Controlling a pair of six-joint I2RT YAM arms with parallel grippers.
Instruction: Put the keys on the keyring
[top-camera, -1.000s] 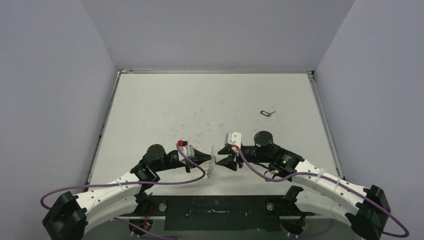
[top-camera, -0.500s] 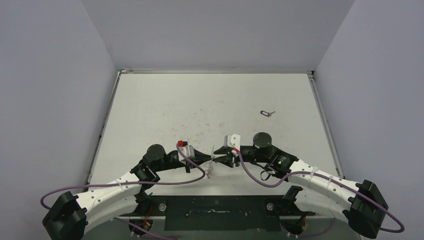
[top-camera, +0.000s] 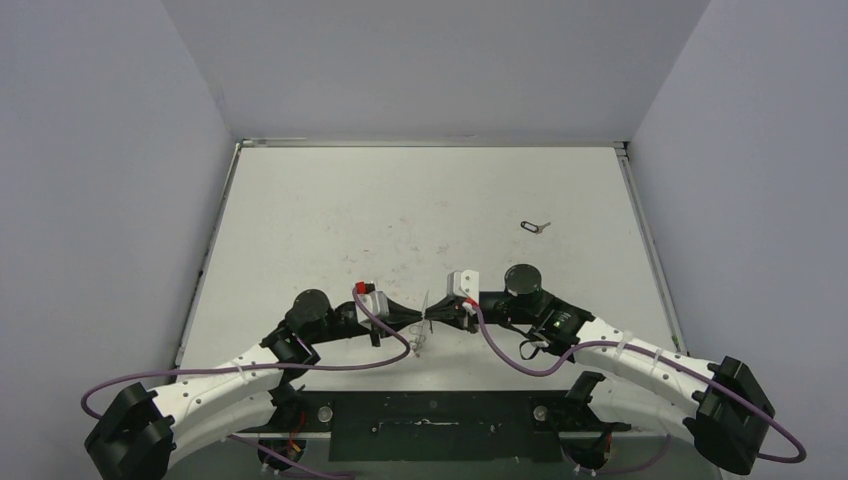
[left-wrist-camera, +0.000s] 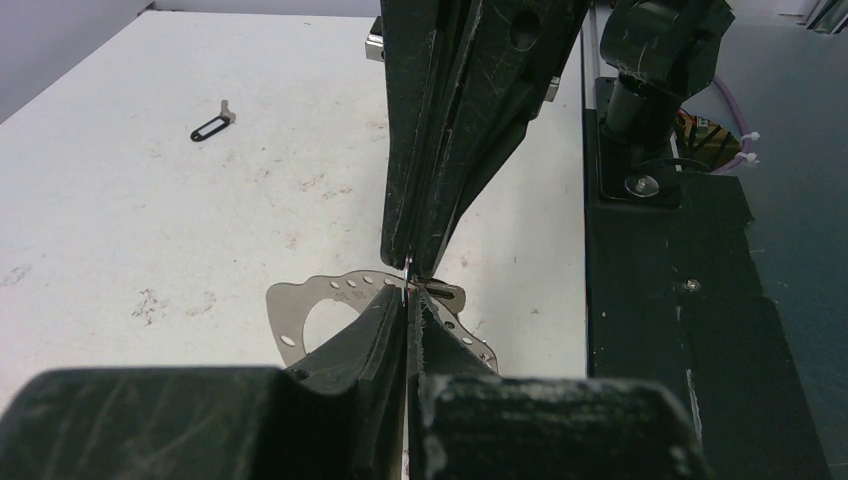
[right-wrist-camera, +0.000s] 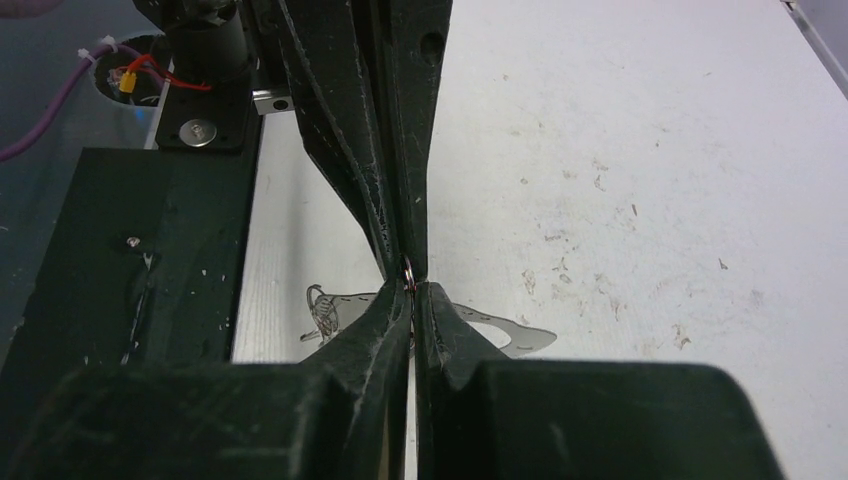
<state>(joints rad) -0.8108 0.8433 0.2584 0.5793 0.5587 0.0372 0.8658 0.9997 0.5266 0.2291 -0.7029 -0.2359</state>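
1. Since a second ago the right gripper (top-camera: 433, 318) has moved left and closed; its tips now meet those of the left gripper (top-camera: 419, 318).
2. The left gripper is closed on the keyring (left-wrist-camera: 285, 303), near the table's front edge. The right one also pinches it.
3. The white table (top-camera: 400, 200) has many dark scuff marks.
4. The keys (top-camera: 535, 226) lie flat at the far right, well apart from both grippers.
5. Plain grey walls (top-camera: 100, 150) stand on three sides.
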